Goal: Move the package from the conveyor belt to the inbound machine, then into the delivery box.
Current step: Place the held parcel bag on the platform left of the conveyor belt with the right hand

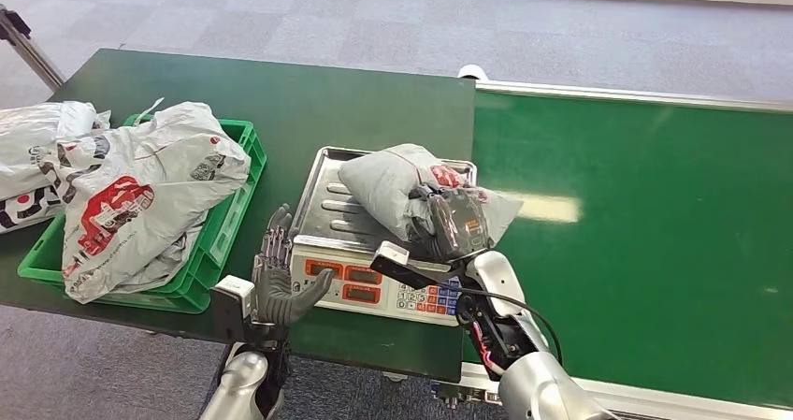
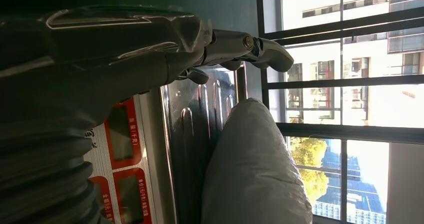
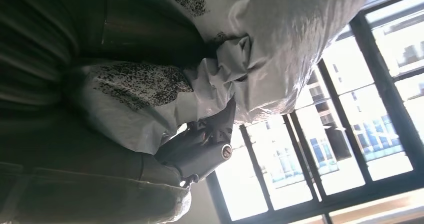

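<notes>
A grey plastic package (image 1: 388,181) with red print lies on the steel tray (image 1: 327,200) of the weighing machine, whose red displays and keypad face me. My right hand (image 1: 454,222) grips the package's near right end; in the right wrist view its fingers (image 3: 200,151) dig into the crumpled package (image 3: 280,44). Beside the machine's front left corner my left hand (image 1: 276,275) stands with fingers spread and holds nothing. The left wrist view looks past the left hand (image 2: 125,49) at the ribbed tray (image 2: 200,119) and the package (image 2: 255,169).
A green crate (image 1: 224,228) at the left of the dark green table (image 1: 309,102) holds white and red bagged parcels (image 1: 140,195); another bag (image 1: 33,153) lies at its left side. The green conveyor belt (image 1: 636,224) runs along the right.
</notes>
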